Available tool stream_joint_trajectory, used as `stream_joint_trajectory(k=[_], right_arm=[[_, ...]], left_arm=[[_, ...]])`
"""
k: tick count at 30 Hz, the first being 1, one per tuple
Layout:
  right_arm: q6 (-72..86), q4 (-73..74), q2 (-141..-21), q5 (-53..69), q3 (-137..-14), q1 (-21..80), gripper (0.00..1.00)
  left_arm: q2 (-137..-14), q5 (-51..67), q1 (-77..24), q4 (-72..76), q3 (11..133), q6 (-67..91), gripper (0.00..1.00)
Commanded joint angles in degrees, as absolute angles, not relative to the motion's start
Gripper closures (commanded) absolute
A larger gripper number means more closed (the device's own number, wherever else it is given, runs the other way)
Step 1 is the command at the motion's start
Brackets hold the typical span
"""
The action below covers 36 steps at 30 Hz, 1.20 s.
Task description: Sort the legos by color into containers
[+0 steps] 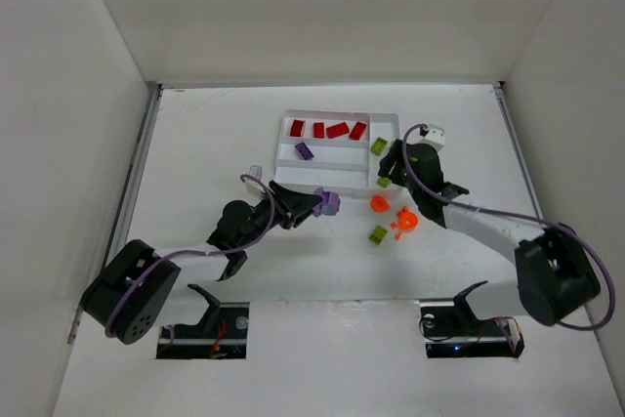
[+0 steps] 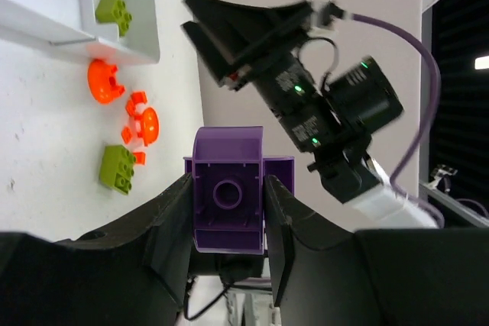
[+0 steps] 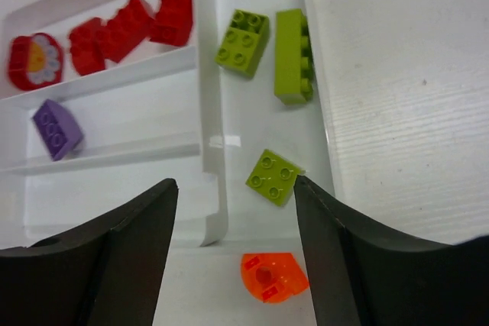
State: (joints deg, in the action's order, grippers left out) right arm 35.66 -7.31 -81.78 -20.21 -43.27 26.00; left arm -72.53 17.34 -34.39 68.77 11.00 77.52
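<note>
My left gripper (image 1: 318, 205) is shut on a purple lego (image 1: 330, 202) just off the white tray's (image 1: 332, 113) near edge; its underside shows between the fingers (image 2: 228, 159). My right gripper (image 3: 233, 188) stands open over the tray's crosswise right slot. A flat yellow-green lego (image 3: 274, 176) lies loose there beside its right fingertip, with two more green legos (image 3: 242, 32) (image 3: 291, 55) further in. Several red legos (image 1: 327, 129) fill the far slot. One purple lego (image 1: 305, 151) lies in the second slot.
On the table near the tray lie two orange pieces (image 1: 380, 204) (image 1: 405, 221) and a yellow-green brick (image 1: 377, 234). The right arm (image 2: 321, 104) hangs close in front of my left gripper. White walls enclose the table on three sides.
</note>
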Motion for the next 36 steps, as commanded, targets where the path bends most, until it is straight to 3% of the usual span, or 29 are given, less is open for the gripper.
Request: stream_joint_trajectory(k=[1, 6, 10, 14, 21, 27, 36], right_arm=[[28.8, -12.4, -71.4, -20.4, -39.1, 29.9, 0.32], [20.3, -15.4, -53.9, -10.6, -30.2, 42.4, 0.31], [17.4, -16.0, -47.5, -5.5, -29.0, 53.0, 0.19], [16.5, -14.0, -46.8, -1.5, -29.2, 55.6, 0.10], [14.8, -10.6, -51.9, 2.2, -32.3, 56.3, 0.10], [14.5, -11.2, -56.1, 2.5, -34.1, 56.6, 0.25], [14.6, -12.5, -60.3, 1.4, -35.2, 57.8, 0.62]], left_arm=[[-71.8, 22.5, -33.7, 64.7, 13.7, 83.1, 0.86], [-71.0, 26.7, -31.8, 58.4, 14.5, 85.3, 0.86], [-72.0, 31.8, -30.1, 57.0, 15.4, 87.0, 0.86], [-72.0, 35.0, -29.3, 57.7, 15.7, 89.6, 0.86], [-71.6, 37.0, -31.2, 57.7, 16.3, 90.4, 0.86], [-71.6, 37.1, -32.4, 57.7, 16.4, 90.4, 0.86], [-71.9, 37.1, -32.7, 58.0, 16.9, 90.3, 0.86]])
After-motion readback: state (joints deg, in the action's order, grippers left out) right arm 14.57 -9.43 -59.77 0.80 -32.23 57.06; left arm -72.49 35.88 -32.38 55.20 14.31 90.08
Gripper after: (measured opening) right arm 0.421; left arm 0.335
